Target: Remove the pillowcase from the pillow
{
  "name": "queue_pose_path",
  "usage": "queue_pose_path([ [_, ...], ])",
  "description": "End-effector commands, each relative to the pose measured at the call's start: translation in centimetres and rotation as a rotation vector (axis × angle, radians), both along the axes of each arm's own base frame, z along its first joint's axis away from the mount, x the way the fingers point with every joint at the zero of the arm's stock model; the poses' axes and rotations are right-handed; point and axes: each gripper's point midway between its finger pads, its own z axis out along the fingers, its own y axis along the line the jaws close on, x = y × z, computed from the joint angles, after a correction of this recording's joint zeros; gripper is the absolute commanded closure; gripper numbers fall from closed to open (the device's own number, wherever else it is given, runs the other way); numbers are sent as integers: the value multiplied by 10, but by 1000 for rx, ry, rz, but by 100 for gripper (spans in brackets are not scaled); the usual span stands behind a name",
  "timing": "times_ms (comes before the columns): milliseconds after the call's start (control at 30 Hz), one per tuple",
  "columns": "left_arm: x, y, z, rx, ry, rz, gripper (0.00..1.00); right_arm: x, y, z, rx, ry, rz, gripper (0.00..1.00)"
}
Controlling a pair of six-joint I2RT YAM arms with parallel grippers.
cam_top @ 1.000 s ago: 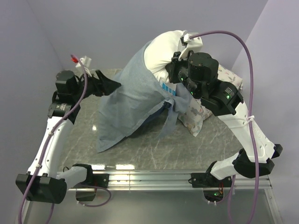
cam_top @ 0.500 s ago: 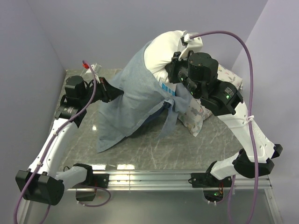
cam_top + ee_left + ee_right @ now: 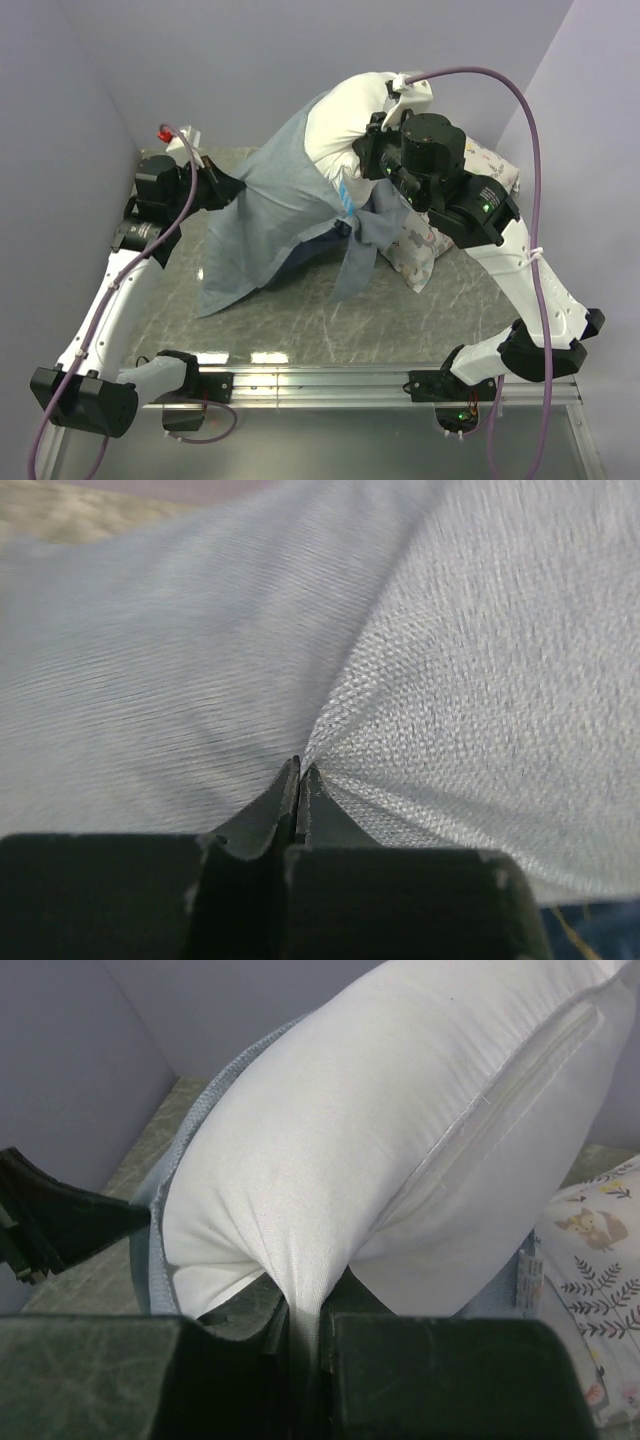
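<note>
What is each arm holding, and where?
Left gripper: a fold of the pillowcase, on its left side. Right gripper: pinched white fabric of the pillow.

A robot test cell — plain walls [image 3: 250, 50] boxing a marble-patterned table [image 3: 400, 320].

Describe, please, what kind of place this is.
Probably a laboratory robot cell, not a bedroom: plain walls enclose a marble-look table, and a metal rail at its near edge carries two robot arms.
</note>
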Motion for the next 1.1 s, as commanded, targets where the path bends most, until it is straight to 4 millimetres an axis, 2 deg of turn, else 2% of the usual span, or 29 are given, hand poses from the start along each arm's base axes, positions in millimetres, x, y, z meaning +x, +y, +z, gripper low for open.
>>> queue_pose_path([
  [0, 25, 63, -1, 95, 39, 321, 100, -18, -32, 79, 193, -191, -47, 100],
  [100, 36, 86, -1, 118, 62, 416, 100, -22, -41, 84, 200, -203, -62, 100],
  [133, 41, 103, -2, 152, 66, 505, 100, -23, -43, 86, 202, -206, -65, 100],
  [167, 44, 110, -2, 171, 70, 536, 100, -25, -45, 88, 205, -209, -67, 100],
  [200, 48, 121, 8, 184, 55, 581, 100, -27, -49, 90, 206, -214, -77, 100],
  [233, 56, 130, 0, 219, 85, 622, 100, -27, -51, 91, 209, -217, -84, 100],
  [333, 73, 168, 4, 273, 102, 775, 100, -29, -60, 94, 213, -220, -104, 100],
  [367, 75, 187, 7, 278, 104, 839, 100, -30, -62, 94, 213, -221, -107, 100],
  [400, 79, 199, 21, 265, 79, 880, 100, -32, -66, 97, 219, -225, -111, 100],
  [433, 86, 209, 18, 269, 91, 907, 100, -33, -69, 98, 223, -228, -114, 100],
  [467, 85, 226, 23, 279, 90, 976, 100, -34, -72, 100, 225, -231, -121, 100],
  [500, 92, 235, 37, 276, 65, 1011, 100, -35, -75, 101, 229, -233, -125, 100],
  [567, 97, 248, 51, 275, 47, 1060, 100, -38, -81, 104, 235, -238, -138, 100],
  [600, 101, 262, 64, 259, 38, 1111, 100, -40, -85, 105, 238, -240, -142, 100],
  [700, 112, 281, 78, 224, 17, 1155, 100, -45, -91, 101, 247, -233, -145, 100],
  [733, 116, 282, 76, 231, 25, 1155, 100, -41, -86, 84, 225, -205, -142, 100],
  [767, 120, 283, 70, 242, 41, 1150, 100, -50, -87, 85, 265, -215, -112, 100],
  [800, 125, 283, 54, 256, 79, 1146, 100, -51, -83, 77, 272, -204, -90, 100],
  [833, 127, 282, 43, 255, 103, 1135, 100, -43, -70, 42, 231, -147, -76, 100],
  [867, 128, 278, 10, 268, 167, 1111, 100, -49, -68, 37, 271, -142, -46, 100],
  [900, 126, 274, 0, 257, 179, 1089, 100, -49, -63, 22, 267, -118, -34, 100],
  [933, 130, 266, -8, 229, 169, 1048, 100, -42, -51, -23, 217, -45, -22, 100],
  [967, 123, 260, -43, 226, 234, 1028, 100, -44, -40, -37, 249, -17, 21, 100],
  [1000, 117, 254, -43, 200, 221, 1010, 100, -50, -35, -52, 260, 9, 55, 100],
  [1033, 115, 249, -51, 180, 232, 995, 100, -51, -20, -101, 229, 95, 80, 100],
  [1067, 108, 246, -72, 169, 274, 991, 100, -55, -14, -115, 240, 112, 101, 100],
])
